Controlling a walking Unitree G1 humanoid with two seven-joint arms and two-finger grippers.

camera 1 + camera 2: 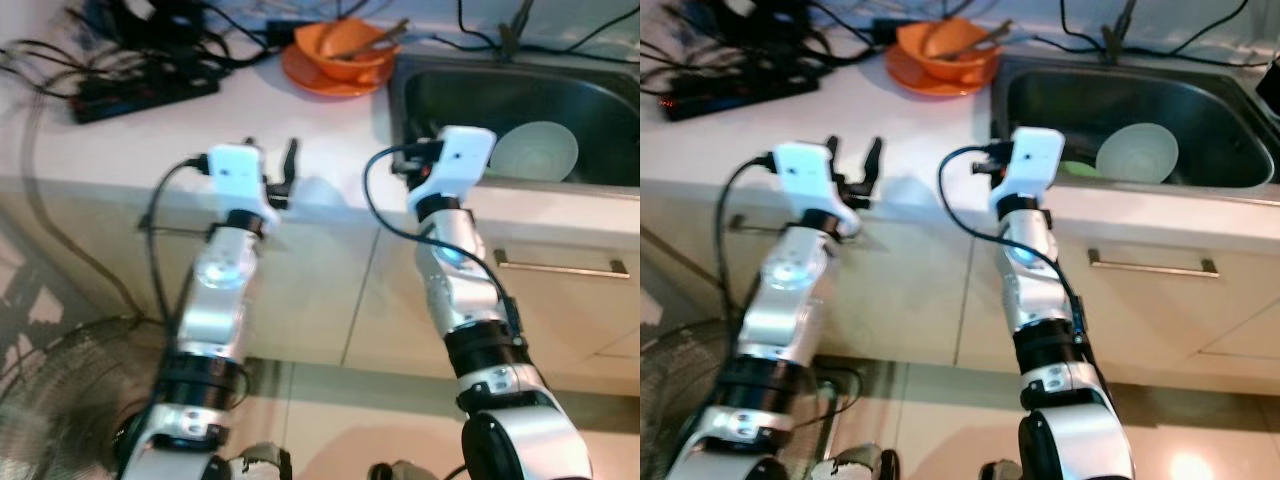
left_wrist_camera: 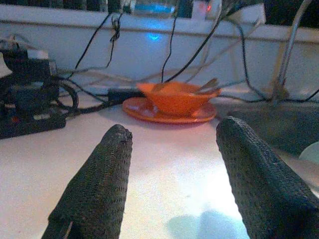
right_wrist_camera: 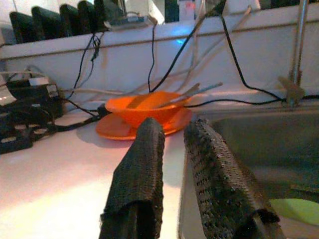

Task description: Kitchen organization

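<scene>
Nearest my head camera are both silver arms, raised from below and reaching forward toward the pale worktop (image 1: 150, 140). My left tool (image 1: 272, 170) sits at the front edge of the worktop with its wrist tipped up, its two black fingers (image 2: 94, 189) spread wide apart and grasping nothing; bare worktop shows between them. My right tool (image 3: 174, 164) is at the near left corner of the steel sink (image 1: 600, 110), forearm nearly upright under it, and its fingers stand close together with a narrow gap, nothing held between them. Ahead of both tools, well beyond the fingertips, an orange bowl (image 1: 345, 50) rests on an orange plate (image 1: 310, 78) with utensils (image 3: 192, 92) leaning in it; from the right tool it lies ahead and to the left, just beside the sink's far left corner. To the right of the right tool, a pale green bowl (image 1: 535, 150) lies tilted inside the sink. Far ahead and left of the left tool, a tangle of black cables (image 1: 150, 70) and a power strip lies on the worktop.
</scene>
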